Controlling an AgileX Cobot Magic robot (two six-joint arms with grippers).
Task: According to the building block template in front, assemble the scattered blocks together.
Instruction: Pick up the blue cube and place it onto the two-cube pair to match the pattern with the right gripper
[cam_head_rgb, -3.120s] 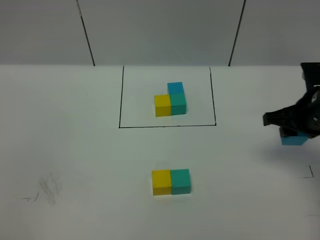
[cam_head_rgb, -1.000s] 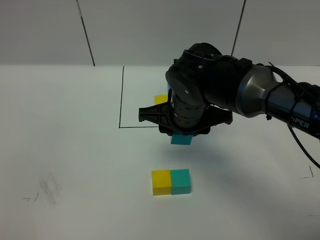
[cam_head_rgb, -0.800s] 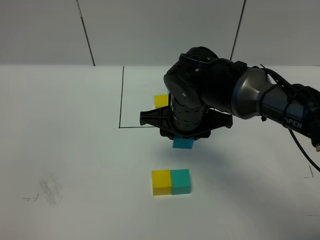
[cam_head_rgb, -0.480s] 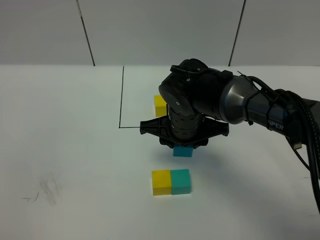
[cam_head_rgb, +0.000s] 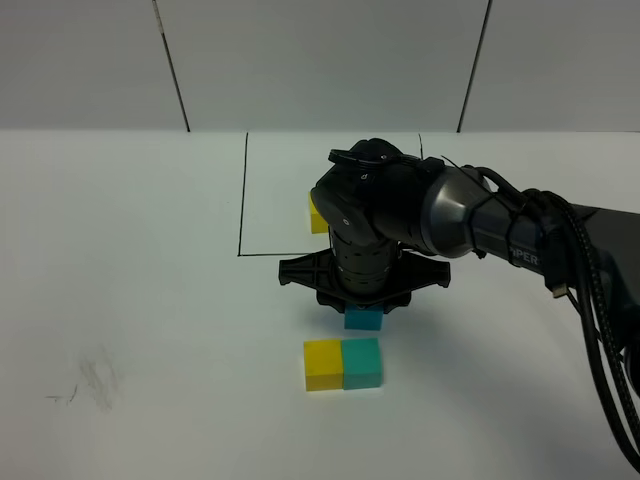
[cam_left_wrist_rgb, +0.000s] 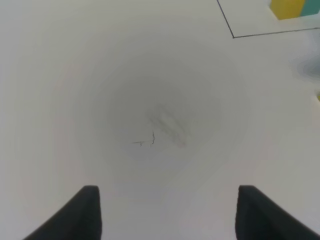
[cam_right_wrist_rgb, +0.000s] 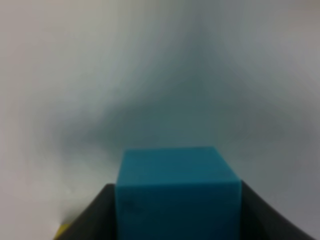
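Note:
My right gripper (cam_head_rgb: 364, 308) is shut on the sky-blue cube (cam_head_rgb: 364, 320), held just behind and slightly above the teal-green cube (cam_head_rgb: 361, 362). The yellow cube (cam_head_rgb: 323, 363) sits joined to the teal one's left. In the right wrist view the sky-blue cube (cam_right_wrist_rgb: 177, 192) fills the space between the dark fingers (cam_right_wrist_rgb: 102, 217). The arm hides most of the building block template; only its yellow cube (cam_head_rgb: 315, 216) and the black frame (cam_head_rgb: 243, 200) show. The left wrist view shows the template's yellow cube (cam_left_wrist_rgb: 286, 7). My left gripper (cam_left_wrist_rgb: 170, 215) is open over bare table, holding nothing.
Grey scuff marks (cam_head_rgb: 95, 378) lie on the white table at front left, also under the left gripper (cam_left_wrist_rgb: 167, 127). A small black corner mark (cam_head_rgb: 620, 345) sits at the right edge. The right arm's cables (cam_head_rgb: 590, 320) trail off to the right.
The right gripper has carried the sky-blue cube down and toward the front, from near the frame's front line to just behind the yellow and teal pair. The left gripper has not moved.

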